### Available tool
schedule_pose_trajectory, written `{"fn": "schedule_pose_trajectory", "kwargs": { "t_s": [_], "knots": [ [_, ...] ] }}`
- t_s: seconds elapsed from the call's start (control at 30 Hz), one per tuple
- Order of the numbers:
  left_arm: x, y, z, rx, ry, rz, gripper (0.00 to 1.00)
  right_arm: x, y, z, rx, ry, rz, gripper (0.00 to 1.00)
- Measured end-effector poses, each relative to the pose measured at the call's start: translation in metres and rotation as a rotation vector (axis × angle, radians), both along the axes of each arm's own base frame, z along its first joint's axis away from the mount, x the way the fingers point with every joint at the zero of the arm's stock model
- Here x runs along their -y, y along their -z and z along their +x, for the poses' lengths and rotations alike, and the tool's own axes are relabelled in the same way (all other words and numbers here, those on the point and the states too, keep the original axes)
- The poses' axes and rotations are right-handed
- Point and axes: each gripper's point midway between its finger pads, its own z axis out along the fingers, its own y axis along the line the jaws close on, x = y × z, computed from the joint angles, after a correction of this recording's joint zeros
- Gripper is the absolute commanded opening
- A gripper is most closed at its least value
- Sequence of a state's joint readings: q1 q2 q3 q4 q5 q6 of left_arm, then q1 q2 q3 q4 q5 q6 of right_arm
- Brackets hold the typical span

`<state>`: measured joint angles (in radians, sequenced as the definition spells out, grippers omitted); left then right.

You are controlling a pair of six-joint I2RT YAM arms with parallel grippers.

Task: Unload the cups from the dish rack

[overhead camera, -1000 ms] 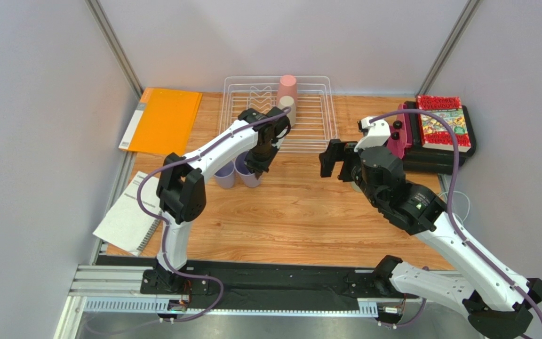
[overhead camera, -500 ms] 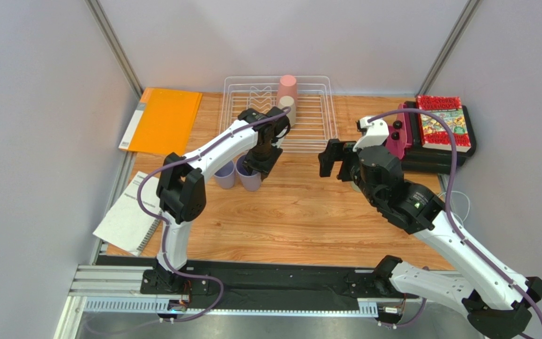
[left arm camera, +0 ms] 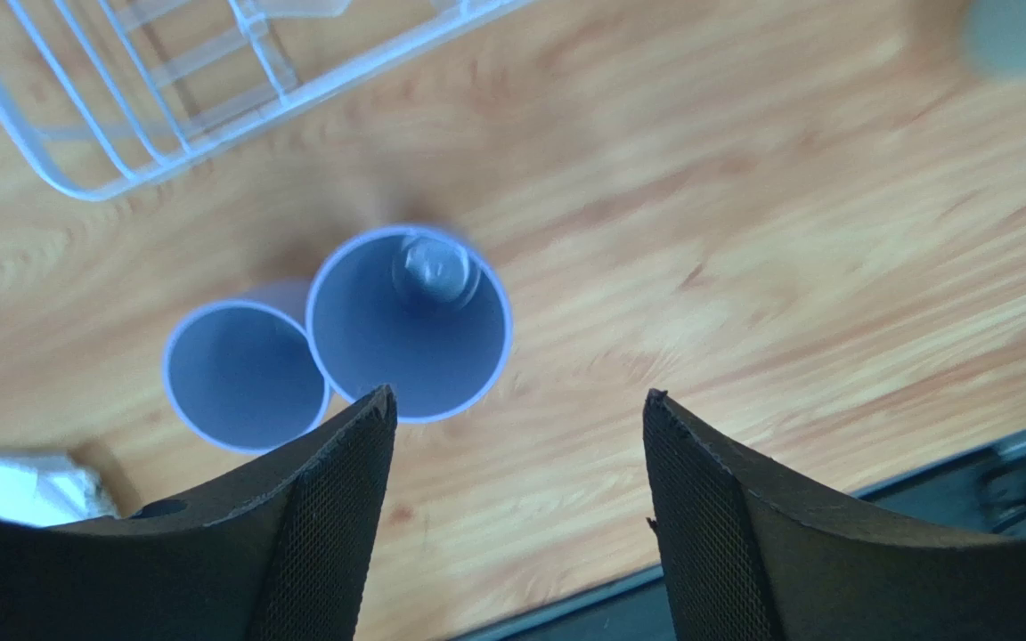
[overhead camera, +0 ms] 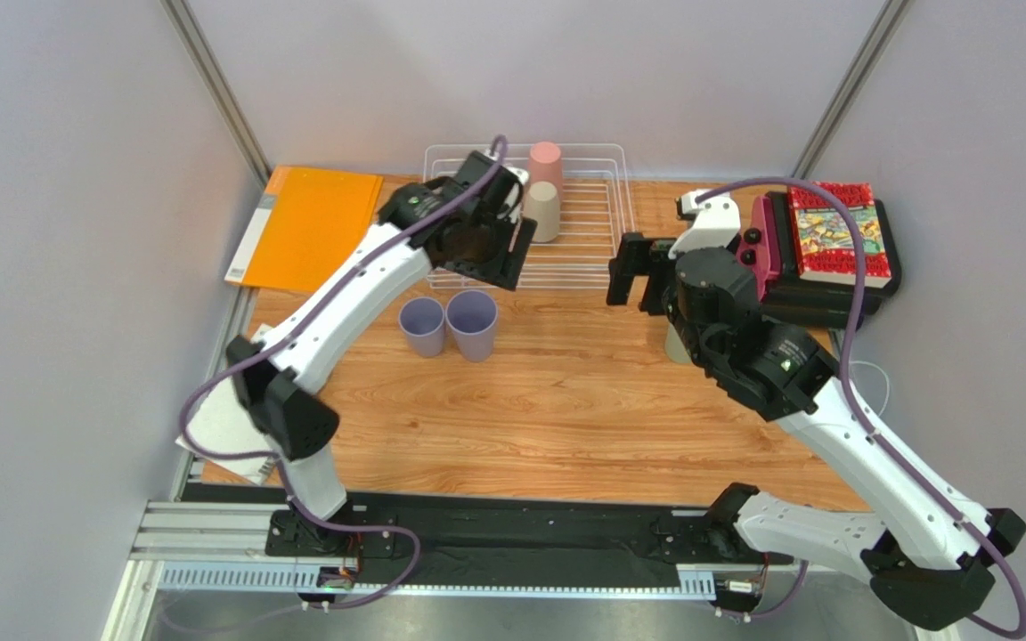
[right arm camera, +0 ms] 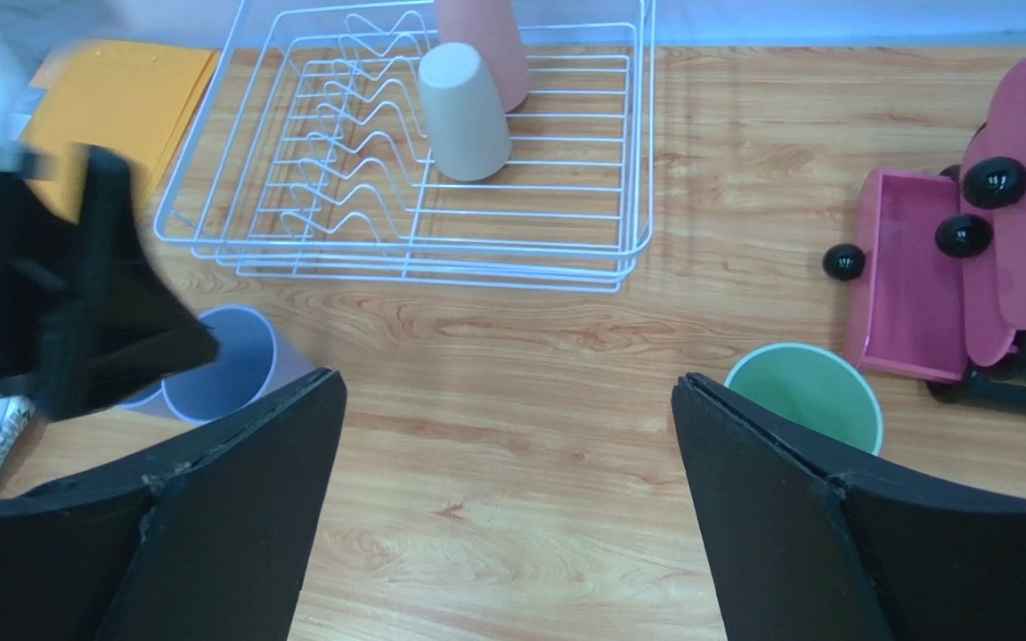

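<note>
Two lavender cups [overhead camera: 422, 325] [overhead camera: 473, 322] stand upright side by side on the wooden table, in front of the white wire dish rack [overhead camera: 585, 254]. In the rack a pink cup [overhead camera: 545, 164] and a beige cup [overhead camera: 541, 211] sit upside down. A green cup [right arm camera: 806, 394] stands upright on the table to the right. My left gripper [overhead camera: 489, 254] hovers over the rack's front left corner, open and empty; its wrist view looks down on the lavender cups [left arm camera: 407, 321]. My right gripper [overhead camera: 632, 274] is open and empty, in front of the rack's right end.
An orange folder [overhead camera: 311, 227] lies left of the rack, and a spiral notebook [overhead camera: 252, 469] is at the table's left edge. At the right stands a black case with a pink tray [right arm camera: 920, 287], small black balls and a red book [overhead camera: 833, 227].
My left gripper opened and let go of the second lavender cup next to the first, then rose and moved back toward the rack. The right arm shifted slightly toward the rack.
</note>
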<state>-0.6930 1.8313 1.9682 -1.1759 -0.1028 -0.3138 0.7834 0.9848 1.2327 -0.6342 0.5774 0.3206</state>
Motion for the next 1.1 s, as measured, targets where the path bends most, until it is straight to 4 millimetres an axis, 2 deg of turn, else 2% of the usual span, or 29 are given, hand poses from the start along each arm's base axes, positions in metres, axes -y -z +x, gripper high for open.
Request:
{"fn": "schedule_pose_trajectory", "kwargs": {
  "t_s": [0.1,0.2,0.33,0.4,0.5,0.57,0.7,0.83,0.97,1.1],
  "knots": [
    [-0.005,-0.054,-0.006,0.147,-0.024,-0.133,0.76,0.003,-0.015,0.020,0.014,0.046,-0.002,1.00],
    [-0.028,-0.097,-0.027,0.281,-0.066,-0.242,0.77,0.004,-0.020,0.051,-0.002,0.088,0.003,1.00],
    [-0.060,-0.120,-0.054,0.384,-0.122,-0.312,0.77,-0.009,-0.006,0.099,-0.056,0.121,-0.027,1.00],
    [-0.071,-0.116,-0.062,0.399,-0.145,-0.317,0.77,-0.020,0.007,0.123,-0.082,0.124,-0.047,1.00],
    [-0.080,-0.098,-0.068,0.394,-0.172,-0.305,0.77,-0.038,0.033,0.156,-0.131,0.122,-0.095,1.00],
    [-0.087,-0.082,-0.072,0.380,-0.185,-0.281,0.77,-0.051,0.045,0.177,-0.149,0.115,-0.116,1.00],
    [-0.096,-0.066,-0.078,0.373,-0.203,-0.258,0.77,-0.073,0.061,0.214,-0.150,0.106,-0.143,1.00],
    [-0.102,-0.063,-0.081,0.391,-0.216,-0.265,0.77,-0.084,0.083,0.235,-0.167,0.097,-0.177,1.00],
    [-0.104,-0.062,-0.079,0.409,-0.228,-0.269,0.77,-0.096,0.096,0.261,-0.160,0.093,-0.184,1.00],
    [-0.102,-0.051,-0.078,0.398,-0.230,-0.260,0.77,-0.106,0.111,0.286,-0.153,0.086,-0.181,1.00]
  ]
}}
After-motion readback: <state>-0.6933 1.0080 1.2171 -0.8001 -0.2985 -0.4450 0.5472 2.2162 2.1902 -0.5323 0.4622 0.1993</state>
